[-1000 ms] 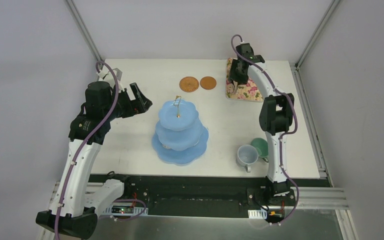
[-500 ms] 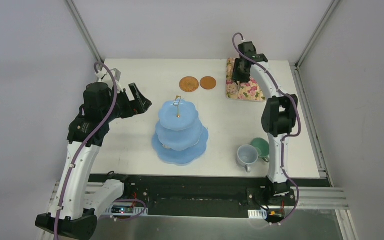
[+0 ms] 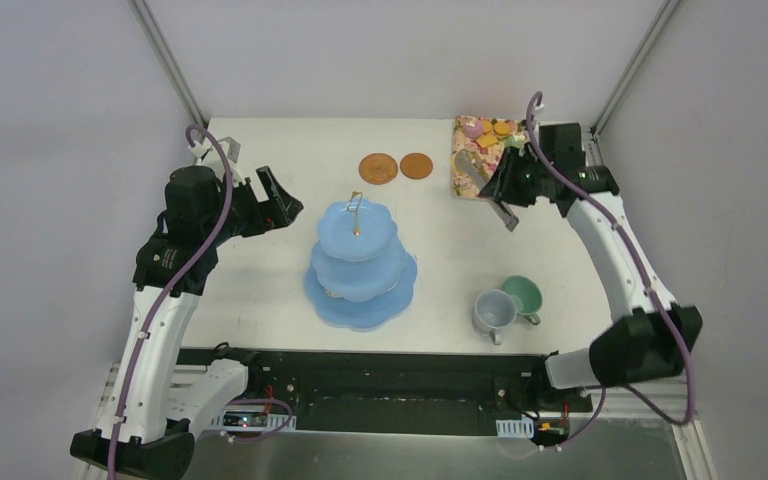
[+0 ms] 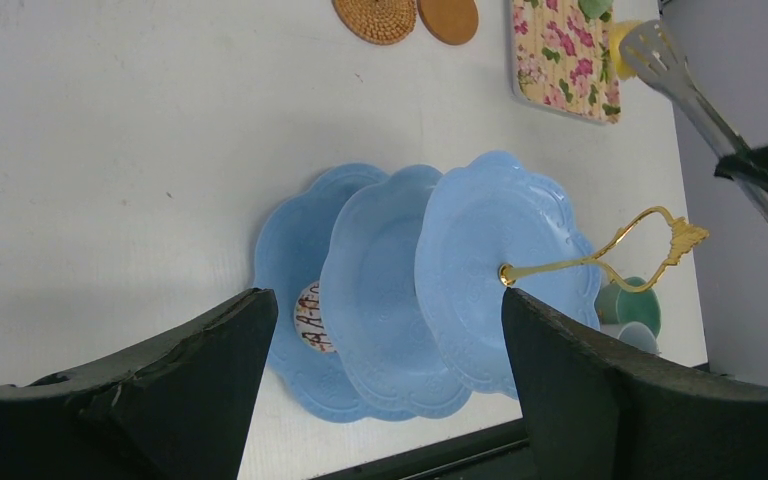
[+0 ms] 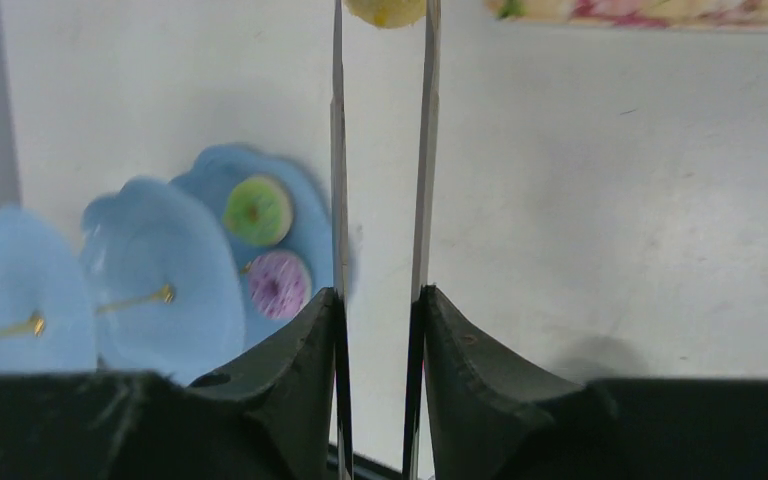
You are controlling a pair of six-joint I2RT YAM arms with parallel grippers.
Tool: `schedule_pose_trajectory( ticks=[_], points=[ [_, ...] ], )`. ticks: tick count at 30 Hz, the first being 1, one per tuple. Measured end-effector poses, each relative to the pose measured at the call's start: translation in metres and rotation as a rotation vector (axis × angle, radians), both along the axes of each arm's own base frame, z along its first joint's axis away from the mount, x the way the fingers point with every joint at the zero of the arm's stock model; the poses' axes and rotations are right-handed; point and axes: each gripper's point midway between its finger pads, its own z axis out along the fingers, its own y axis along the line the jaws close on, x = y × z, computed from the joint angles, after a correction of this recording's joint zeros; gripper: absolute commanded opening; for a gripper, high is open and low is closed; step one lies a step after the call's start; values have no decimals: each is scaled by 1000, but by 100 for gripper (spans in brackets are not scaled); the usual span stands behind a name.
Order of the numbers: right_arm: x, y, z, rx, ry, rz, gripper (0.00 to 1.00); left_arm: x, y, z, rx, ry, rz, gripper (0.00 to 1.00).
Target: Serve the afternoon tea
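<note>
The light-blue three-tier stand (image 3: pixel 360 262) stands mid-table. In the right wrist view a green donut (image 5: pixel 257 210) and a purple donut (image 5: pixel 278 283) lie on its lower tier (image 5: pixel 205 175). My right gripper (image 3: pixel 508 186) is shut on the metal tongs (image 3: pixel 468 168), whose tips pinch a yellow donut (image 5: pixel 385 10) up in the air by the floral tray's (image 3: pixel 480 178) left edge. More donuts and orange biscuits (image 3: pixel 491 131) lie on the tray. My left gripper (image 3: pixel 275 203) is open and empty, left of the stand. Two brown coasters (image 3: pixel 396 167) lie behind the stand.
A grey-blue cup (image 3: pixel 493 312) and a green cup (image 3: pixel 522 295) stand together near the front edge, right of the stand. The stand's gold loop handle (image 3: pixel 356 205) rises from its top tier. Metal frame posts flank the table's back corners.
My right arm has swung out to the right and lifted the tongs up from the tray, uncovering the treats. The left arm has not moved.
</note>
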Motion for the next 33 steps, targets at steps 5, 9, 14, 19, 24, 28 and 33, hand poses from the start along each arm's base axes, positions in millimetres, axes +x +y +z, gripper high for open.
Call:
schedule_pose_trajectory(
  ticks=[5, 9, 14, 19, 24, 28, 33],
  points=[
    [-79, 51, 20, 111, -42, 229, 28, 0, 0, 0, -3, 1, 2, 86],
    [-110, 78, 19, 148, -26, 344, 28, 1, -1, 2, -13, -2, 4, 86],
    [-132, 102, 6, 169, 22, 419, 28, 6, -3, 1, -31, 3, 8, 86],
    [-157, 124, -6, 198, 74, 490, 29, 8, -4, -1, -33, 15, 7, 86],
    [-175, 133, -10, 221, 98, 521, 34, 8, -4, -1, -33, 15, 7, 86],
    [-179, 139, -9, 228, 96, 530, 41, 8, -4, -1, -33, 15, 7, 86],
    [-180, 148, -15, 217, 102, 534, 49, 8, -4, -1, -33, 16, 7, 86]
  ],
)
